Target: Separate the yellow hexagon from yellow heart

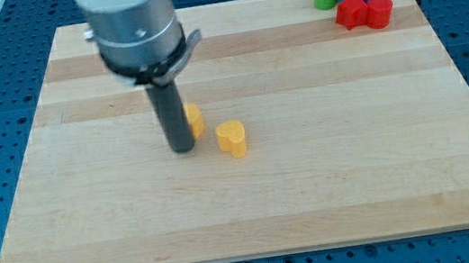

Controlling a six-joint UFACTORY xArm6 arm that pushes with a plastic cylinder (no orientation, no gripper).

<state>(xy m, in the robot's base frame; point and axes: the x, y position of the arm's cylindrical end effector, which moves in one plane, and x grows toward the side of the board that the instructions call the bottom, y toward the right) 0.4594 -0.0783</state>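
Arm end section: wide cylindrical housing, light grey metallic finish, smooth surface, upper part cut off by view's top. Below housing – black ring collar, thin grey tab projecting on view's right side. Small dark spot visible on housing front just above collar; detail too small to tell. Rod: straight, dark grey to black, round cross-section, narrower than housing, slight sheen along length. My tip – blunt, flat-ended, same dark colour as rod.

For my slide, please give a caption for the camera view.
My tip beside the yellow hexagon, with the yellow heart apart.
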